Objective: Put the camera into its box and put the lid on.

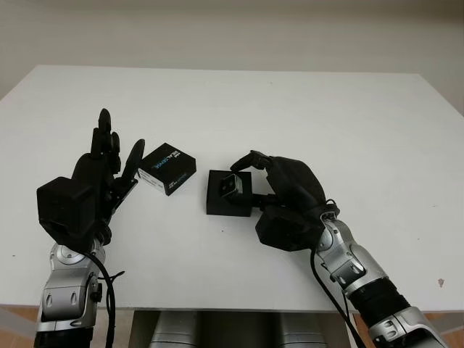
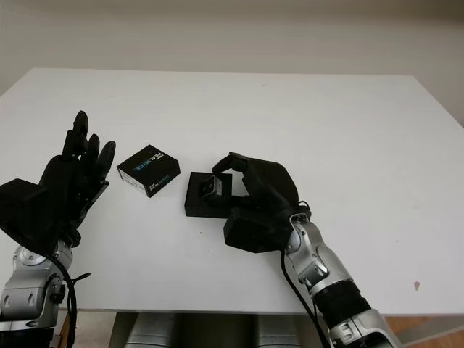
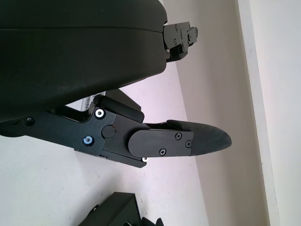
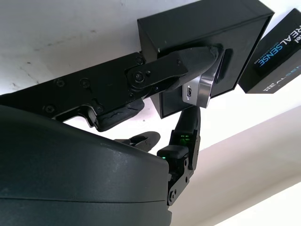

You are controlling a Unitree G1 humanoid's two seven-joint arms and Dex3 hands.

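Two steps remain for you: your right hand [image 1: 272, 181] pinches the small silver camera [image 1: 231, 186] over the open black box [image 1: 229, 194], while the printed black lid [image 1: 167, 168] waits beside your open left hand [image 1: 101, 170].

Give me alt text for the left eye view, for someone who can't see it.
The right hand holds a small silver camera over its open black box on a white table. The lid lies just left of the box, beside the open left hand.
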